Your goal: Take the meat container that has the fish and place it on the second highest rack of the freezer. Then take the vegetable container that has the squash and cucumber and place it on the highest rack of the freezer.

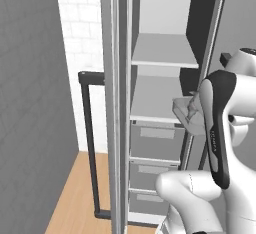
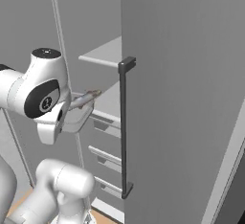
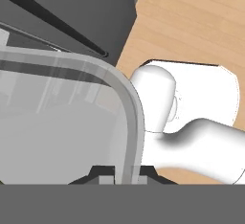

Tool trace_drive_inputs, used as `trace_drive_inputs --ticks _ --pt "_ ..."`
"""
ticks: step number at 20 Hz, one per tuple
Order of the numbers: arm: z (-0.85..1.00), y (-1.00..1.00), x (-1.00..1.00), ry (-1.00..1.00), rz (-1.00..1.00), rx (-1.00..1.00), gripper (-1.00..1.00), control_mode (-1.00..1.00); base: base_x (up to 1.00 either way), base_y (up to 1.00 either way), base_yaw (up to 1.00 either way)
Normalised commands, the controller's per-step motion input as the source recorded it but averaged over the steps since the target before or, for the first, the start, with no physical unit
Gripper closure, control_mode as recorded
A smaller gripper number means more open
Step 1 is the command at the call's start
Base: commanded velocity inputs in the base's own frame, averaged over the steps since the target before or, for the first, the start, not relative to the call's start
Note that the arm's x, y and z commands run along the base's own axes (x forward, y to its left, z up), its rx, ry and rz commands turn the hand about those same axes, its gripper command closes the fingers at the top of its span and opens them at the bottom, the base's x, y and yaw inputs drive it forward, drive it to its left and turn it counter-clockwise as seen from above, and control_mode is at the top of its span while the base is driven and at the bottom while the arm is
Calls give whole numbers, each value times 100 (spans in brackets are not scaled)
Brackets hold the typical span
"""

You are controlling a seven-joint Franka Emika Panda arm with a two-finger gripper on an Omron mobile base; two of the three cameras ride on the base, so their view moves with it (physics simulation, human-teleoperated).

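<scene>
Two flat racks show inside the open freezer (image 1: pixel 165 58), one above the other, with three drawers (image 1: pixel 156 140) stacked below them. The highest rack (image 1: pixel 162 50) is bare, and the second highest rack (image 1: pixel 155 100) is just under it. A clear container (image 1: pixel 186 112) sits at the front edge of the second highest rack, toward the right side of the freezer opening in the left base view, partly over the rack and partly sticking out in front of it. I cannot tell if its bottom touches the rack. In the right base view a long grey and brownish thing, which looks like the fish (image 2: pixel 85 98), lies in the container and points toward the freezer.

The gripper (image 3: pixel 119 174) is at the near rim of the container. In the hand view the two dark fingers (image 3: pixel 103 173) stand one on each side of the curved transparent wall, so they are closed on the container rim. The freezer door (image 2: pixel 182 98) stands open beside the racks, with its dark vertical handle (image 2: pixel 125 127). A wooden floor (image 1: pixel 75 193) lies below the freezer
</scene>
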Motion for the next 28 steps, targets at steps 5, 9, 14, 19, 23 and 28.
trace_drive_inputs --ticks 5,9,14,19,23,28 --pt "0 0 0 0 0 0 100 100 59 1 0" --pt "0 0 0 0 0 0 100 100 47 27 -2" --pt "0 0 0 0 0 0 100 100 79 32 -8" --pt "0 0 0 0 0 0 100 100 71 38 -9" --pt "-42 49 49 0 -10 -6 100 -100 15 11 -2" --pt "-52 48 70 -3 -21 -9 100 -100 0 0 0"
